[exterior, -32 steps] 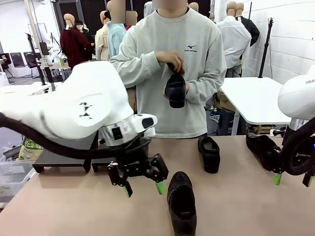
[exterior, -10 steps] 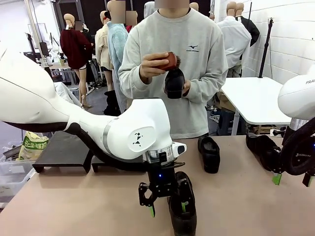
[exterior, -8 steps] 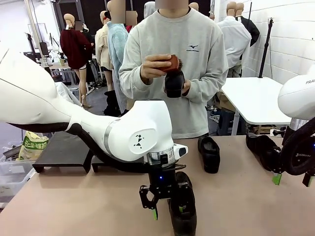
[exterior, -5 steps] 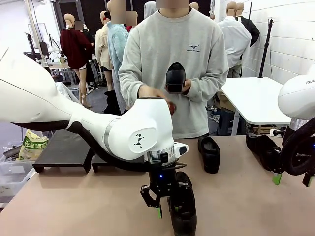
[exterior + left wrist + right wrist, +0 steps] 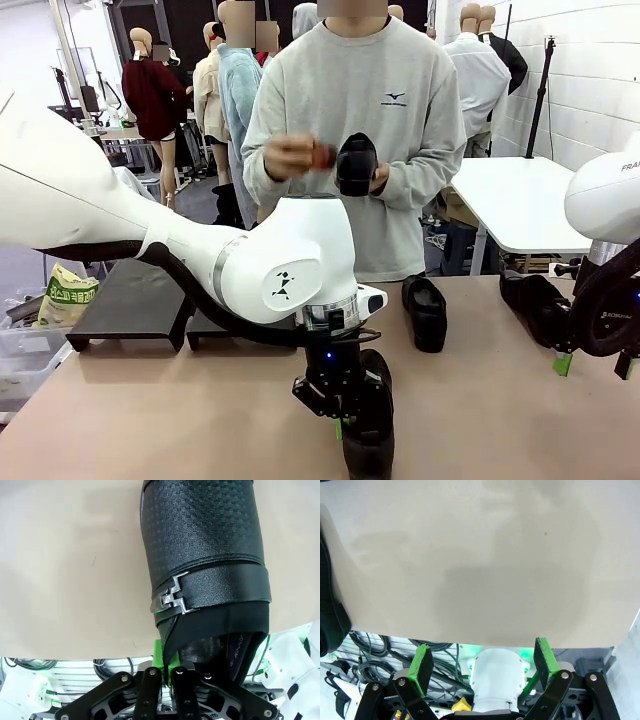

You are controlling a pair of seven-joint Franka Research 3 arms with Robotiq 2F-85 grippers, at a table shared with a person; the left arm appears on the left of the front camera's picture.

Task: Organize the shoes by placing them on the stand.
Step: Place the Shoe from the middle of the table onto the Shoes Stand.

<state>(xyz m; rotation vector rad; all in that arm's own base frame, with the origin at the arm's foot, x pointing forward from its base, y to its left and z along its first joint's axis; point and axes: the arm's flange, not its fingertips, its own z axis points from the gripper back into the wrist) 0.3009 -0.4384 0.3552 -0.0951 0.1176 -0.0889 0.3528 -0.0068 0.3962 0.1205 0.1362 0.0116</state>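
The left fingers (image 5: pixel 340 431) were clamped on the rim of a black buckled shoe (image 5: pixel 372 410) lying on the worktop (image 5: pixel 130 420) near its front edge; the wrist camera showed the green pads pressed together on the shoe's collar. The right fingers (image 5: pixel 563 363) stood wide open, gripping nothing, just beside a second shoe (image 5: pixel 535 305). A third shoe (image 5: pixel 425 312) lay mid-worktop. Across it, a person held a fourth shoe (image 5: pixel 356 165) in one hand (image 5: pixel 378 178). A dark stand (image 5: pixel 130 300) stood at the left.
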